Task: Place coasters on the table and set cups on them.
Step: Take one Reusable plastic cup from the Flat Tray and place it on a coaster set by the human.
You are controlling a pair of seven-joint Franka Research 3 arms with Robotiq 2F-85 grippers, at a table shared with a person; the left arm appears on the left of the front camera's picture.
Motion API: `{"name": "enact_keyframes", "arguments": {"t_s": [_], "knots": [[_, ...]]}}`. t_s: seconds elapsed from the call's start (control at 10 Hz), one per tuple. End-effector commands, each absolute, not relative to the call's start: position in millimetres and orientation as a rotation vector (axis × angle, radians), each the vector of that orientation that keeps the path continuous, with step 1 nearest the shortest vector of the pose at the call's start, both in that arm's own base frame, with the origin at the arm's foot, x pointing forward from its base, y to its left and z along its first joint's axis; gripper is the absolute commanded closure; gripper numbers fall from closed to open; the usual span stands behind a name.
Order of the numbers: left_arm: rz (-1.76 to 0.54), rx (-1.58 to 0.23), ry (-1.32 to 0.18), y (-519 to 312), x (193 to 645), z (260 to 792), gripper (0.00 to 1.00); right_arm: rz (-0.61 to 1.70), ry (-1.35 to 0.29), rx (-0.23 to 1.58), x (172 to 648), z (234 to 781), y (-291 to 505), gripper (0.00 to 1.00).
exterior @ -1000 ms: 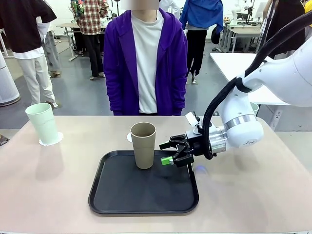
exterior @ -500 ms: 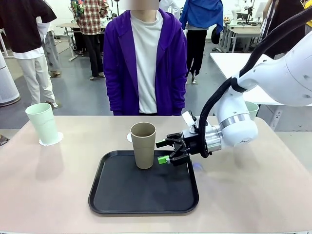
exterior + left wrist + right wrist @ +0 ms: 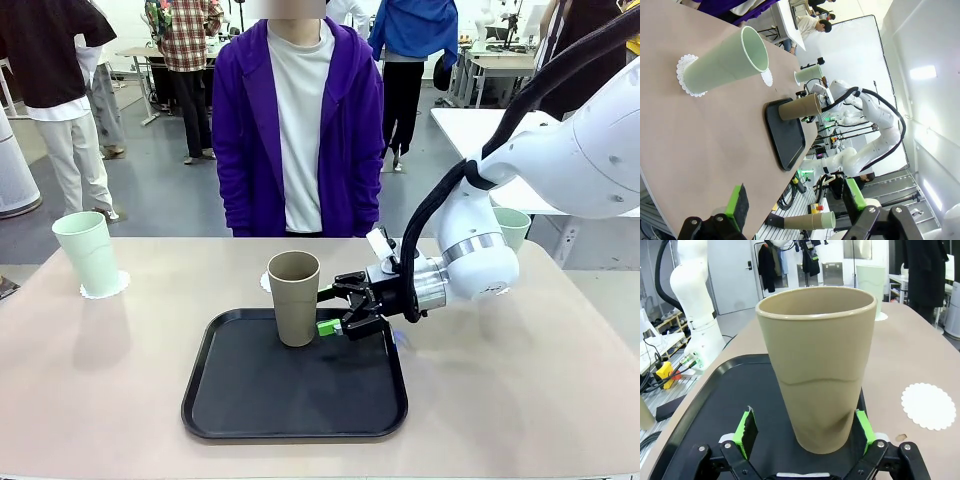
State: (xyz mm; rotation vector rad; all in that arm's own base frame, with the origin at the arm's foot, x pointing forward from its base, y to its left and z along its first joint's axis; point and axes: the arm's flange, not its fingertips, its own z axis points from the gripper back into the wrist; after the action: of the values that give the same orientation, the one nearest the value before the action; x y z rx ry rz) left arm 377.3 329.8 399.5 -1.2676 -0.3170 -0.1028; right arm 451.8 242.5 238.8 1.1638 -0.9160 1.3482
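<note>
The tan-brown cup [image 3: 294, 297] stands upright on the black tray [image 3: 290, 400]. My right gripper [image 3: 325, 310] is open and level with the cup's lower half. In the right wrist view the tan cup [image 3: 819, 365] stands between the green pads [image 3: 747, 427], the right pad close to its wall. A mint cup [image 3: 88, 253] stands on a coaster [image 3: 104, 285] at the far left. A bare coaster [image 3: 265, 282] lies behind the tan cup, and it shows as the bare coaster [image 3: 929, 406] in the right wrist view. A second mint cup [image 3: 512, 225] peeks from behind the right arm. My left gripper [image 3: 795, 200] is open and holds nothing, off the table's near end.
A person in a purple hoodie [image 3: 297, 130] stands at the far side of the table [image 3: 520, 400], hands out of sight. The left wrist view shows the tray [image 3: 785, 135], the mint cup [image 3: 725, 62] on its coaster [image 3: 685, 75] and the bare coaster [image 3: 767, 77].
My right gripper has moved left over the tray's edge to the tan cup, and its open fingers now flank the cup. The cups and coasters have stayed put.
</note>
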Motion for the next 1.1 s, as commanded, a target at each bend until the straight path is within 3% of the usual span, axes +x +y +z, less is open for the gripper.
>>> {"name": "enact_keyframes", "arguments": {"t_s": [0.0, 1.0], "knots": [[-0.094, -1.264, -0.315, 330, 376, 402, 0.0, 1.344, -0.95, 1.17, 459, 233, 249, 0.0], [-0.094, -1.264, -0.315, 330, 376, 402, 0.0, 1.391, -0.944, 1.209, 470, 233, 276, 0.0]]}}
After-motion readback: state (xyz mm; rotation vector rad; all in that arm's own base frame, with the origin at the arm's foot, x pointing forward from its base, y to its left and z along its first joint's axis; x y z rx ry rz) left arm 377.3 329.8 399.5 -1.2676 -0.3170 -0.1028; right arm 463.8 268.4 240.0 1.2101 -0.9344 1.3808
